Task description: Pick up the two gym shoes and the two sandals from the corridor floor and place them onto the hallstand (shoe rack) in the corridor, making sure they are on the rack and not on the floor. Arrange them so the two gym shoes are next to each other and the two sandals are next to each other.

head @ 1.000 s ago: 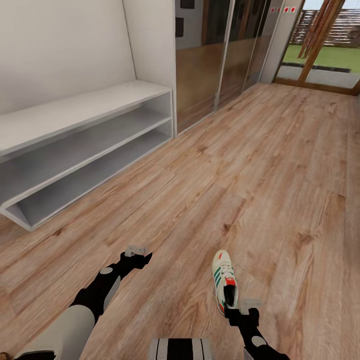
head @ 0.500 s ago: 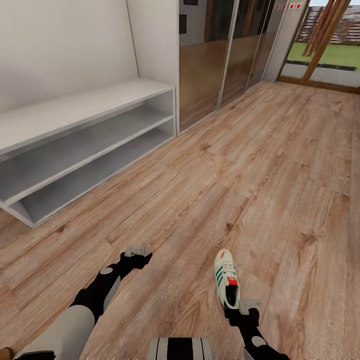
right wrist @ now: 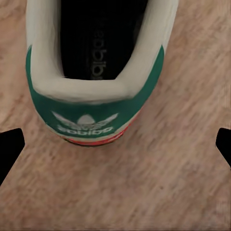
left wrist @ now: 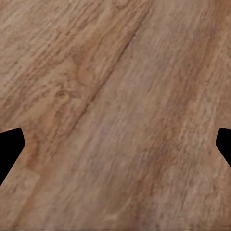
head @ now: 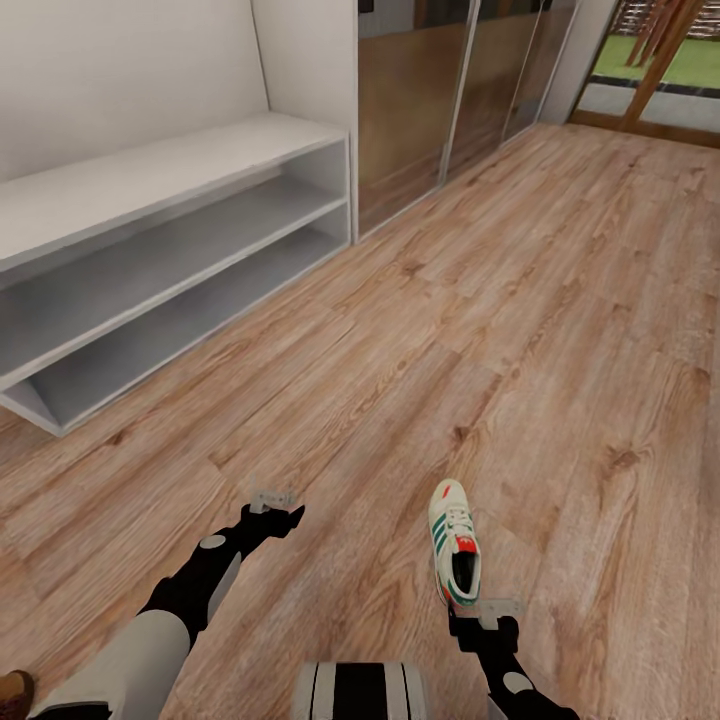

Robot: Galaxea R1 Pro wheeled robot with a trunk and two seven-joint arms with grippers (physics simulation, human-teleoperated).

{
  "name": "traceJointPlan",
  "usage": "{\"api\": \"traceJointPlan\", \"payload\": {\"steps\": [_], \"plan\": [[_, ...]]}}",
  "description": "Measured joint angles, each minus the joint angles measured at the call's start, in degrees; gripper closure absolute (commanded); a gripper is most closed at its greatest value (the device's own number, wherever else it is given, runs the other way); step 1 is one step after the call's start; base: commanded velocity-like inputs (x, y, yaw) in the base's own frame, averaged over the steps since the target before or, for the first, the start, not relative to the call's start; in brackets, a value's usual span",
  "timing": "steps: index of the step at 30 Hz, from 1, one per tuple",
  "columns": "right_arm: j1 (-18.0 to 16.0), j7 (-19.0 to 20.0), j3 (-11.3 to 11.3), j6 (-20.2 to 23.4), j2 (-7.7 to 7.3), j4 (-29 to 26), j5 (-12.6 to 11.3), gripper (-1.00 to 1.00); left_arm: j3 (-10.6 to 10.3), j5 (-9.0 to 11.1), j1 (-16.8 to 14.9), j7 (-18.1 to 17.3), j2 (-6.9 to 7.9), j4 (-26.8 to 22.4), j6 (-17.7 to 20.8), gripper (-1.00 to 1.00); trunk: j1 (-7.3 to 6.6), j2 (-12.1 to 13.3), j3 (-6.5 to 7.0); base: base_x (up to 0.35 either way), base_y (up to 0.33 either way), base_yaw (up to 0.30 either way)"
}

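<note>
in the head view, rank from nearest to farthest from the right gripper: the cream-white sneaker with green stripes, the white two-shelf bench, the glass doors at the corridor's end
1. Cream-white sneaker with green stripes: on the wood floor just ahead of the right gripper.
2. White two-shelf bench: across the floor, against the left wall.
3. Glass doors: at the corridor's far end, upper right.

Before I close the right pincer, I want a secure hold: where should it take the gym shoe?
Grip the heel collar of the gym shoe, coming from behind, where the right pincer is. The shoe lies upright, toe pointing away, and its open green heel gives a firm rim to pinch.
</note>
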Motion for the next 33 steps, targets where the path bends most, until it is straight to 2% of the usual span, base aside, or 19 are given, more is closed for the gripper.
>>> {"api": "traceJointPlan", "payload": {"steps": [8, 22, 33], "plan": [[0.01, 0.0, 0.05, 0.0, 0.0, 0.0, 0.0, -1.0, 0.0, 0.0, -0.03, -0.03, 0.0, -0.01, 0.0, -1.0, 0.21, -0.11, -2.48, 0.0, 0.0, 0.0], [0.01, -0.04, 0.1, -0.08, 0.0, 0.0, 0.01, -1.0, 0.01, 0.01, 0.16, 0.05, 0.07, 0.0, -0.62, -1.0, 0.2, -0.11, -2.7, 0.003, 0.0, 0.0], [0.01, -0.08, 0.08, -0.08, 0.0, 0.0, 0.02, -1.0, 0.0, -0.04, 0.14, 0.08, 0.06, -0.04, -0.55, -1.0, 0.19, -0.11, -2.7, 0.141, 0.0, 0.0]]}}
